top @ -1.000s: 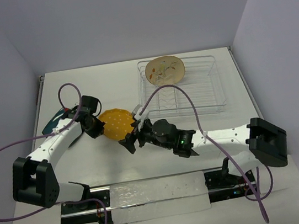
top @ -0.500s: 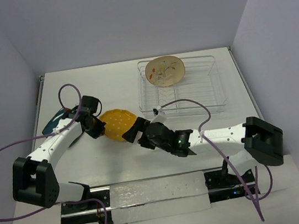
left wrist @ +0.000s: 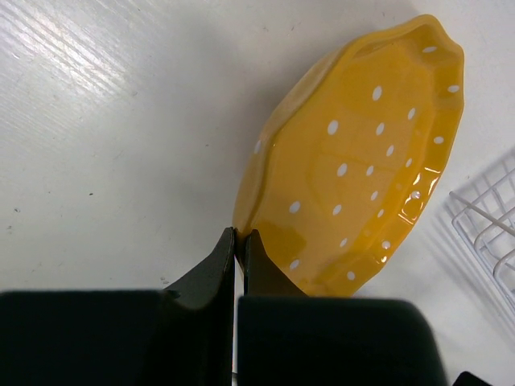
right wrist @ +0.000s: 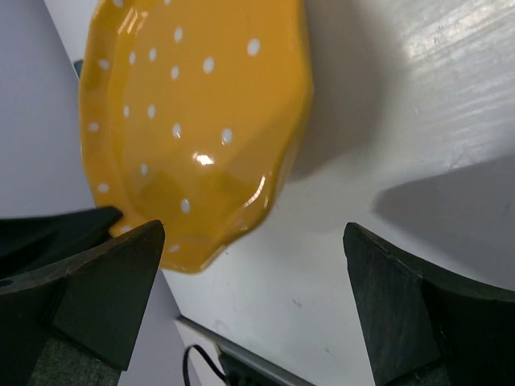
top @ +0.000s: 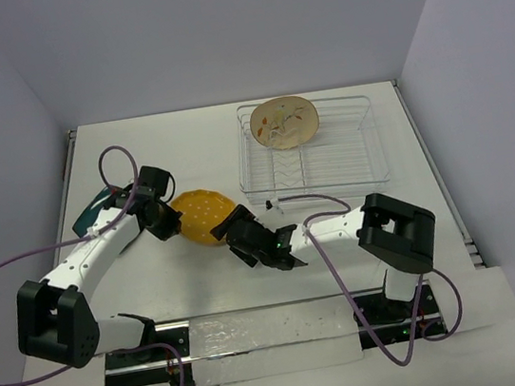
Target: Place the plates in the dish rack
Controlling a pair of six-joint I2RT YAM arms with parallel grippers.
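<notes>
While passing the yellow plate (left wrist: 354,169) between arms, as it seemed, left the teal plate (top: 84,219) flat at the table's (top: 156,150) far left, half hidden by the left arm. Held that arm extended forward and inward, elbow low, wrist turned toward the centre. Pinched the yellow plate at its scalloped rim with the left gripper (left wrist: 240,240), fingers all but closed on the thin edge, and held it tilted, one side raised above the table. Held the right arm folded far leftward across the front, forearm low, with the right gripper (top: 235,227) at the plate's opposite rim: jaws spread fully wide about that edge, gripping nothing; could not tell whether either finger touched. Judged the task about a third done, with the cream plate (top: 284,122) upright in the rack's (top: 368,163) back left corner. Needed next, probably: closing the right jaws on the rim before loosening the left, then carrying rightward to a free slot.
</notes>
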